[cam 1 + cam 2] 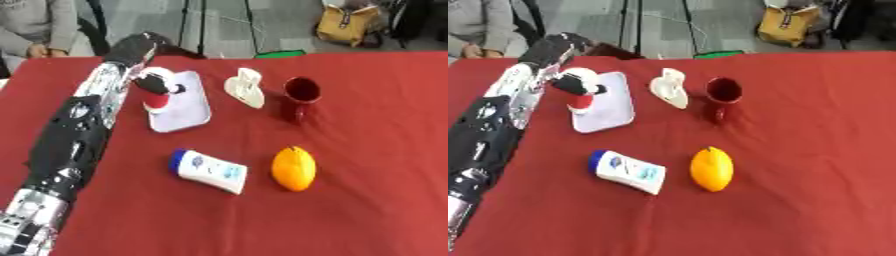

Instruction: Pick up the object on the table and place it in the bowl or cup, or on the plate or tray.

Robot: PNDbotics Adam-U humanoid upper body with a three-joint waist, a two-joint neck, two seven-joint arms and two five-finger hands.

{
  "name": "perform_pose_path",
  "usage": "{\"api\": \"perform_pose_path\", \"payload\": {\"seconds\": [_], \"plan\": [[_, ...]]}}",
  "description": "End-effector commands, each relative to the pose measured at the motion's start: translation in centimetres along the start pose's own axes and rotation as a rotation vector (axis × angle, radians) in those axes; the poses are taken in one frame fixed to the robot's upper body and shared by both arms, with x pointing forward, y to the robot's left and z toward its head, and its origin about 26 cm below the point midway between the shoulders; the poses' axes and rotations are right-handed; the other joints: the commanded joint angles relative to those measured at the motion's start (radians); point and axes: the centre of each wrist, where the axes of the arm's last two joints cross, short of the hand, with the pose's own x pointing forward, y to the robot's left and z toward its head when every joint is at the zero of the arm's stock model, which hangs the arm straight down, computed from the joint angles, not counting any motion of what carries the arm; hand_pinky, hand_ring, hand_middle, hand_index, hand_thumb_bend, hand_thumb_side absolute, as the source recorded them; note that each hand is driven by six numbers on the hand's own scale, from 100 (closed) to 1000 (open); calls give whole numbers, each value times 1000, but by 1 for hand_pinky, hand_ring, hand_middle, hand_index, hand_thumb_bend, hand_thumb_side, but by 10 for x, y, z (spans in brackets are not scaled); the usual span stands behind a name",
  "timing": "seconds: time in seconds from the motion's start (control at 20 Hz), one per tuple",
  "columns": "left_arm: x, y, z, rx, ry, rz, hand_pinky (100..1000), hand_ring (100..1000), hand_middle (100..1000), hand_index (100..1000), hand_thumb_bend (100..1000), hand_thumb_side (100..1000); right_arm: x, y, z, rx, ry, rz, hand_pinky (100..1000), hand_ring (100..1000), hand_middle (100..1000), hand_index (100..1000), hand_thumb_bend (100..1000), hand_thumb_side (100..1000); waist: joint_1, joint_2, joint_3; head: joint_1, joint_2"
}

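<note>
Left hand: left hand [156, 82] reaches over the near-left part of the tray [194, 113], fingers curled round a small red-and-white object [157, 100] held upright just above or on the tray; contact with the tray cannot be told.
Right hand: not in view.
Held object: looks small, stiff and light; it is gripped at its upper white part, red base down.
Handling: judged likely to tip if released tilted; a level set-down suits it.
Tray: pale, flat, low-rimmed, with bare surface to the right of the object.
Neighbours: white holder [246, 88] and dark red cup [300, 95] beside the tray; white bottle [208, 171] and orange fruit [293, 168] nearer, well apart.
Open room: red table [376, 150] is bare on the right; withdrawal along the left looks unobstructed.
</note>
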Motion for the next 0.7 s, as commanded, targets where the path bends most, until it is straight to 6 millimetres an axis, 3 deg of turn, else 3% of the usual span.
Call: {"api": "perform_pose_path", "payload": {"seconds": [0.05,0.25,0.3,0.35,0.4,0.45,0.5,0.65,0.7], "plan": [[-2,28,0,139,-28,35,676,662,755,900,927,615,5,-3,-4,1,-26,4,535,630,823,881,482,711,-2,-10,1,2,-3],[8,53,13,326,-78,167,713,684,757,908,881,581,5,-3,-4,-3,-26,5,535,630,822,881,483,711,-4,-9,3,0,-5],[10,62,19,385,-91,208,733,686,749,908,846,522,5,-3,-4,-5,-27,5,535,629,822,881,483,711,-4,-8,4,-1,-6],[12,72,30,458,-104,264,733,686,749,908,846,522,5,-4,-5,-7,-27,6,535,629,822,881,483,711,-3,-7,5,-1,-7],[13,79,41,511,-112,326,748,680,739,907,765,523,5,-4,-5,-8,-27,6,535,627,822,881,483,711,-2,-6,7,-3,-7],[13,84,53,559,-123,402,748,680,739,907,765,523,5,-4,-5,-9,-28,7,535,627,822,881,483,711,-1,-6,8,-4,-6],[13,87,64,588,-131,474,743,670,729,905,716,535,5,-4,-5,-9,-28,8,535,627,820,881,482,711,0,-5,8,-5,-6],[9,90,88,630,-155,667,739,665,722,902,694,545,6,-5,-6,-10,-30,9,535,627,820,881,483,710,3,-4,9,-7,-6],[6,82,97,627,-149,732,722,645,705,900,628,603,6,-5,-6,-12,-31,10,535,626,819,881,483,710,4,-3,10,-11,-6]]}}
